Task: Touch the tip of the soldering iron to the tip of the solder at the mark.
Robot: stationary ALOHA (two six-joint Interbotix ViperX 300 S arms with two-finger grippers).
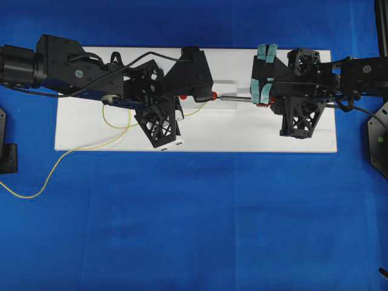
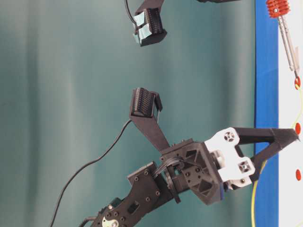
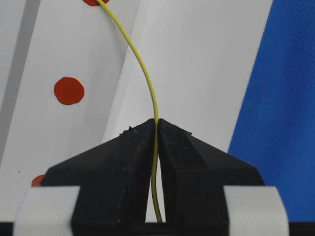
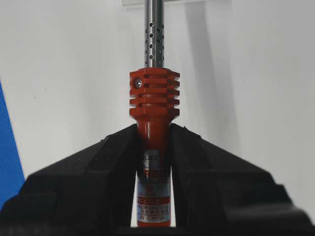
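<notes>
Left claw (image 1: 182, 112) and right claw (image 1: 267, 100), seen overhead, are over the white board (image 1: 91, 136); tips well apart. Left wrist: claw pinches the solder (image 3: 147, 83). Right wrist: claw clamps the soldering iron (image 4: 153, 105)

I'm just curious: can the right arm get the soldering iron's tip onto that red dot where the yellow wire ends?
Probably yes. The right gripper holds the soldering iron, whose tip already looks to be at the red dot where the solder ends; nothing sits between.
</notes>
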